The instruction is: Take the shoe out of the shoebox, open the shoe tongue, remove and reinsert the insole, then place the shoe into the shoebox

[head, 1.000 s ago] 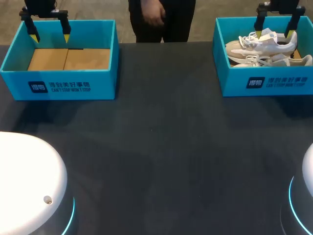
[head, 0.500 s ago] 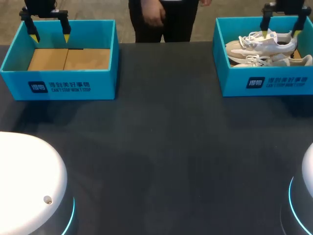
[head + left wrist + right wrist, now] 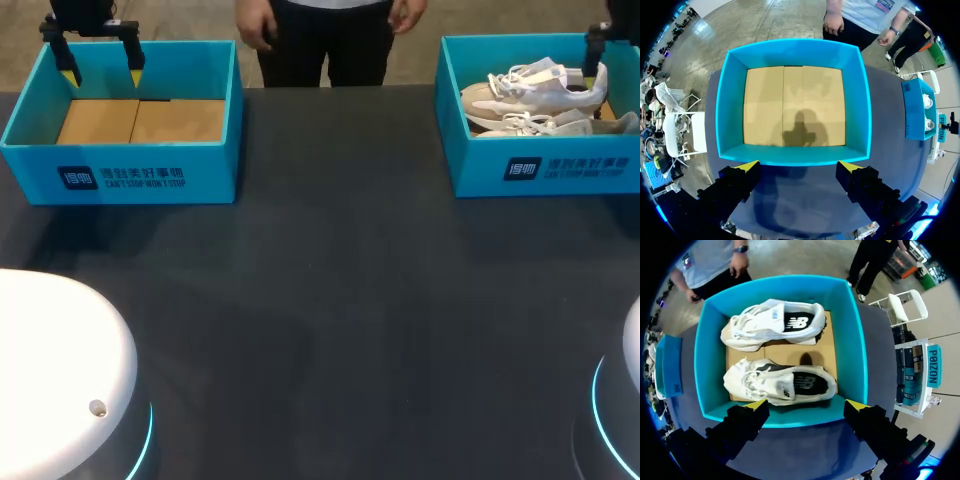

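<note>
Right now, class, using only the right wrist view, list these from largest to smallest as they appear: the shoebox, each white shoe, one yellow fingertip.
1. shoebox
2. near shoe and far shoe: they look alike, so left unranked
3. yellow fingertip

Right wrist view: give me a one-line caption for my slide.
Open right claw poised over a blue shoebox with two white sneakers lying side by side inside.

Left pincer [image 3: 799,165] black, yellow-tipped; base [image 3: 60,370] white, cyan-ringed.
</note>
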Action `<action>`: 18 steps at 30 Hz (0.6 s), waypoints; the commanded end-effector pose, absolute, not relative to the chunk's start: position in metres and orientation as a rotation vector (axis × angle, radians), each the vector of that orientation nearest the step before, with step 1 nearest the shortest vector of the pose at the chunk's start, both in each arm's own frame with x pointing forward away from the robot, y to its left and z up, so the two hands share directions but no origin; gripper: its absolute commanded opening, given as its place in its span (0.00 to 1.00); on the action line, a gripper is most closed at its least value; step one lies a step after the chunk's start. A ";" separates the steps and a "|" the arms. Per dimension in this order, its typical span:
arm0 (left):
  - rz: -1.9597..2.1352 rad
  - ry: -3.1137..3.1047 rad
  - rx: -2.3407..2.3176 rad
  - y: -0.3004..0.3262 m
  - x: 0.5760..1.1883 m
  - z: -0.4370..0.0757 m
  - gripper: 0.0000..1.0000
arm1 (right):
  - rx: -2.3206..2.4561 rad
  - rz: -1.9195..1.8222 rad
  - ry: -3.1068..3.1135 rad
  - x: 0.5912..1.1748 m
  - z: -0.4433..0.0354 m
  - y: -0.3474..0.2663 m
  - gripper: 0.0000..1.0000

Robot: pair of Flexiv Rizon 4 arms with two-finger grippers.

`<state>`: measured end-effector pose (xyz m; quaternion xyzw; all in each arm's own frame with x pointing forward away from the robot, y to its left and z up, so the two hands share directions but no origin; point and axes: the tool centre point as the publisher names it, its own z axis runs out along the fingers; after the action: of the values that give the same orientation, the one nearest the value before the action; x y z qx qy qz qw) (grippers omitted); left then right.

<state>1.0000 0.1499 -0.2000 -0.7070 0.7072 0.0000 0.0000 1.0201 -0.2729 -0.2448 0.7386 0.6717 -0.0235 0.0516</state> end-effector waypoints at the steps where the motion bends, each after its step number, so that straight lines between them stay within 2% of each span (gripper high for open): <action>1: 0.000 2.222 -2.221 0.150 1.000 -0.200 1.00 | 2.262 -0.037 2.025 1.020 -0.256 -0.283 1.00; 18: 0.000 2.222 -2.221 0.150 1.000 -0.200 1.00 | 2.252 -0.044 1.979 1.020 -0.306 -0.315 1.00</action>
<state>1.0000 0.1499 -0.2000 -0.7071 0.7071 0.0000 0.0000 1.0154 -0.3130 -0.2972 0.7496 0.6574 -0.0148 0.0751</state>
